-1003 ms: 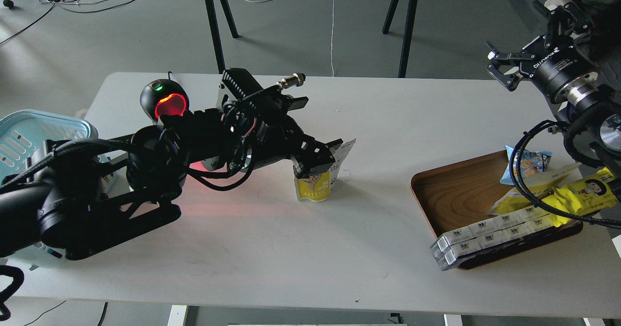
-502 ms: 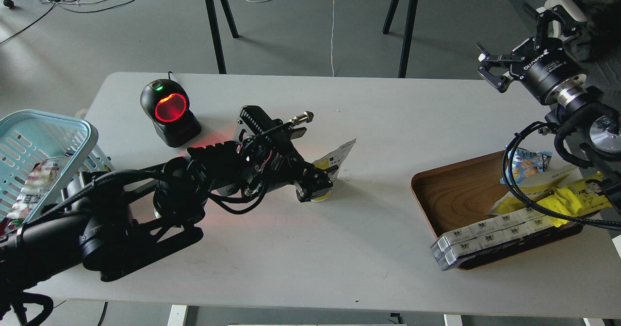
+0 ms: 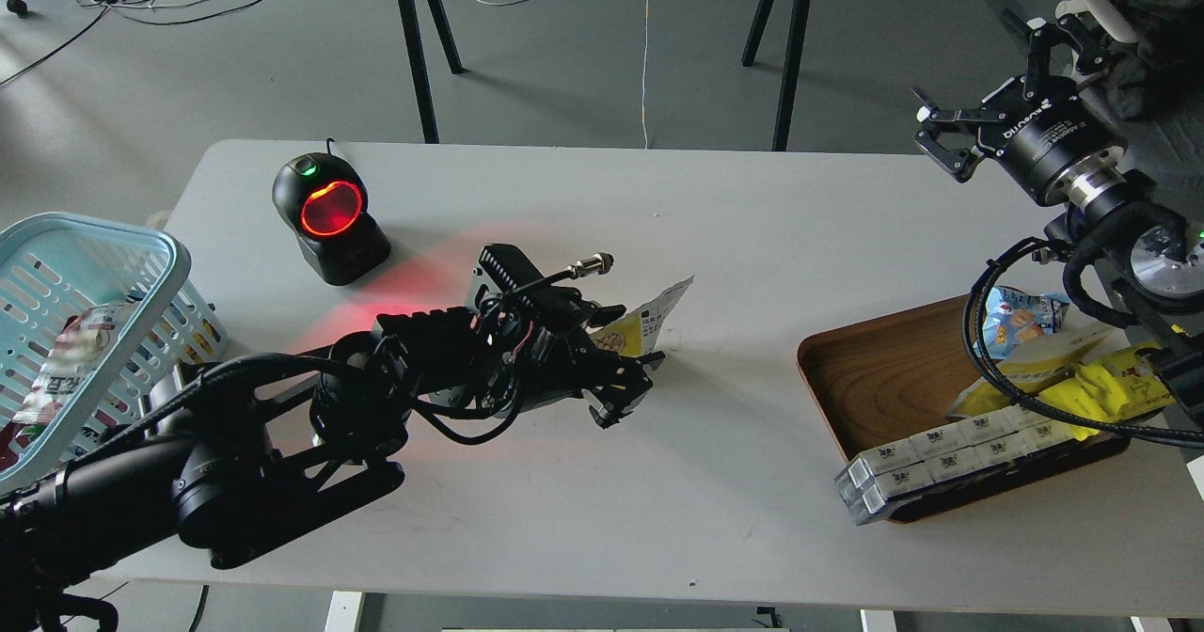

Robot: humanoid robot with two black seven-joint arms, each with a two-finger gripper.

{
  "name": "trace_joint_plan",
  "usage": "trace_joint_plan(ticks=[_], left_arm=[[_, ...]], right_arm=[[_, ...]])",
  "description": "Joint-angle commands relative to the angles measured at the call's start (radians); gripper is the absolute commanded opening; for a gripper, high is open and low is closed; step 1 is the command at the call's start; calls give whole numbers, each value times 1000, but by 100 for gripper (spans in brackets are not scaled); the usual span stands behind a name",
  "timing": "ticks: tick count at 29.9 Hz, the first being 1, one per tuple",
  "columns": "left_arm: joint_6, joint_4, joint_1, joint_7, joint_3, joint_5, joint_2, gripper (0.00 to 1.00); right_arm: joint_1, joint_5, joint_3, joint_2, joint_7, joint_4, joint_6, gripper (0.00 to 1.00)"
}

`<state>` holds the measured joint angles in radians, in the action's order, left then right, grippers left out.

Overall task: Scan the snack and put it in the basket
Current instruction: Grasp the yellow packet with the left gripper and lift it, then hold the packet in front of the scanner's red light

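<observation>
The snack, a yellow pouch with a white printed back, stands leaning at the table's middle, its top pointing back right. My left gripper is low over the table, right at the pouch's near side. Its fingers look spread and the far finger touches or overlaps the pouch's lower end, which is partly hidden. The light blue basket stands at the far left edge, well away from the pouch. My right gripper hangs open and empty above the table's back right.
A black scanner with a glowing red window stands back left. A brown wooden tray at the right holds white boxes, yellow wrappers and a blue packet. The basket holds a packet.
The pouch has hardly moved and has not tipped over. My left arm has dropped and pulled toward me, uncovering the scanner. My right gripper has drifted slightly left.
</observation>
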<state>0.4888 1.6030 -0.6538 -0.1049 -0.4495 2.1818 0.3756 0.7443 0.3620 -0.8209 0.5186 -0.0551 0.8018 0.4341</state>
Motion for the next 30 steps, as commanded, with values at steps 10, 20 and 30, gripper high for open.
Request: trace_joint_plan(ticks=[10,20,30], left_arm=[[0,27,-16,22,-63,0,61,0],[-21,106,-23,158,-136,0,256,0],[-36,121,-20,252,-233,0,425,0]], right_arm=[[1,0,-7,0,0,2,2,98],[4,2,-15,0,0,4,3,98],[10,2,-14,0,0,5,12,98]])
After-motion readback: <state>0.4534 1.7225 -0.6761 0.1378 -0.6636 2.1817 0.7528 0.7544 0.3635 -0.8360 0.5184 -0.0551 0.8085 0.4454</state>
